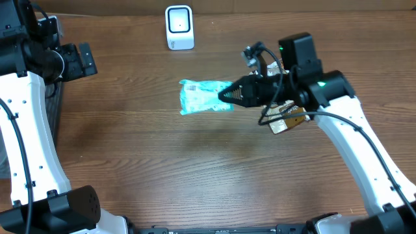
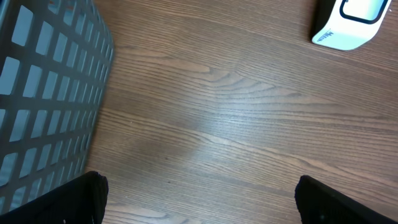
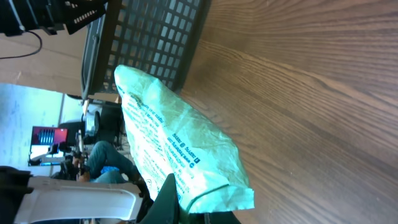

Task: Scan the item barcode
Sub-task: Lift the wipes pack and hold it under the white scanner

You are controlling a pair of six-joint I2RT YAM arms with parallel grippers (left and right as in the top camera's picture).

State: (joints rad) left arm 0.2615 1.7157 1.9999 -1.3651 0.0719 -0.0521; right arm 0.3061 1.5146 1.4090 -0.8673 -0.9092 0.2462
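Observation:
The item, a pale green plastic packet [image 1: 203,96] with printed text and a small barcode label near its left end, hangs above the middle of the table. My right gripper [image 1: 229,95] is shut on the packet's right edge. In the right wrist view the packet [image 3: 177,143] stretches away from the pinched seam between the dark fingers [image 3: 166,200]. A white barcode scanner [image 1: 179,27] stands at the far edge, behind and left of the packet; its base [image 2: 349,23] shows in the left wrist view. My left gripper [image 2: 198,202] is open over bare wood at the far left.
A dark mesh basket [image 2: 43,93] stands at the table's left edge beside my left arm; its wall [image 3: 158,37] shows beyond the packet in the right wrist view. Some brown-and-white packaged items lie on the table under my right arm.

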